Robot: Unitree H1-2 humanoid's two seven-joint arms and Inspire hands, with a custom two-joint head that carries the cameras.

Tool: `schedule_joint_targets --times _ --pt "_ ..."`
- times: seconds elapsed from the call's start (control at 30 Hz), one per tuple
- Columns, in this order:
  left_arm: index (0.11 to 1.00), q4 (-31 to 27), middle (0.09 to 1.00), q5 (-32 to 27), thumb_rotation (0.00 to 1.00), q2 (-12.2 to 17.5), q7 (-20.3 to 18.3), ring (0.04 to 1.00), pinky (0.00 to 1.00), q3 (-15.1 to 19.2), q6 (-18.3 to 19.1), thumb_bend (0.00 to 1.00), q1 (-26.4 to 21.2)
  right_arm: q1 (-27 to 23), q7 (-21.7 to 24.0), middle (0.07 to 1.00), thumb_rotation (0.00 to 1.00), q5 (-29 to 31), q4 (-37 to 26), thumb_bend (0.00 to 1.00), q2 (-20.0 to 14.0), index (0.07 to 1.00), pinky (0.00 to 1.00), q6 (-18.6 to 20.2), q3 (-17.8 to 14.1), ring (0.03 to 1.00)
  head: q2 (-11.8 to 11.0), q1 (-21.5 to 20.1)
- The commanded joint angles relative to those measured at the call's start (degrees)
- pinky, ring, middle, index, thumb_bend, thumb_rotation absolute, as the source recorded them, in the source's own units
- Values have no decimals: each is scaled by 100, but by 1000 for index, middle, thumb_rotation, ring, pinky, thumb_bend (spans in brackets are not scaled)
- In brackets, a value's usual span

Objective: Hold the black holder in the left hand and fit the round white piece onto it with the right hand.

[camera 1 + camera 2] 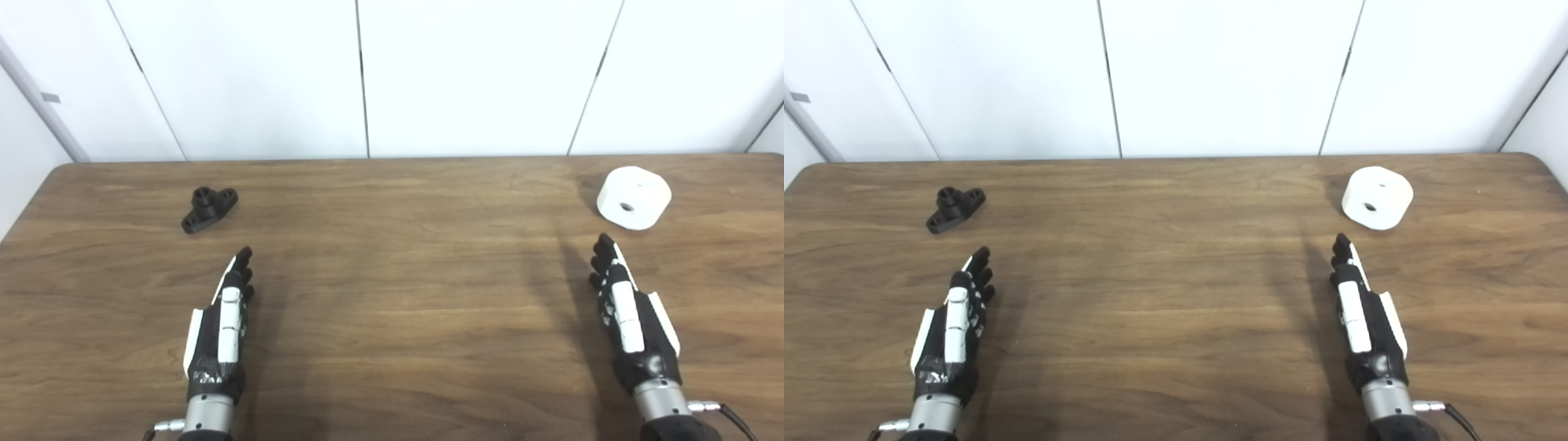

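Both hands empty, nothing picked up yet: you are at the very start.

Above the wooden table (392, 343), your left hand (222, 327) and right hand (631, 318) are held on edge, palms facing inward. The round white piece (634, 197) sits far right; the black holder (209, 209) far left. Next, reach left for the holder.

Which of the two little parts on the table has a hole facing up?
Both do, but the round white piece shows one plain centre hole, while the black holder shows several, in a raised hub and flat ears.
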Motion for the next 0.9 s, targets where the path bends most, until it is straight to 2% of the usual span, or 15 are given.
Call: schedule_joint_targets --times 0.0,0.27,0.37,0.4,0.57,0.73,0.87 --pt "962 -141 1000 -40 997 40 -27 1000 1000 10 -59 572 -2 -80 -23 1000 1000 -31 -159 613 -23 1000 1000 -208 6 1000 -6 12" --pt "960 -108 1000 1 1000 60 -32 1000 1000 15 -165 562 -2 -82 -15 1000 1000 -18 -171 607 -26 1000 1000 -229 24 1000 4 -7" --pt "963 -131 1000 11 1000 44 -27 1000 1000 2 -114 580 6 -81 -24 1000 1000 -4 -196 604 -22 1000 1000 -171 11 1000 -21 76" --pt "963 -141 1000 21 1000 33 -23 1000 1000 -8 -108 578 13 -76 -29 1000 1000 -4 -200 605 -26 1000 1000 -157 3 1000 -41 218" --pt "956 -129 1000 72 1000 -33 -29 1000 1000 -104 -187 516 77 -39 33 1000 1000 98 -115 611 -113 1000 1000 -247 -58 1000 -253 658" --pt "943 57 992 346 1000 -123 73 1000 1000 -257 -444 513 132 5 151 1000 1000 259 91 598 -225 1000 1000 -436 -125 1000 -692 1198" --pt "952 221 997 488 1000 -131 98 1000 1000 -368 -650 459 147 15 197 1000 1000 326 253 595 -286 1000 1000 -607 -146 1000 -889 1389"
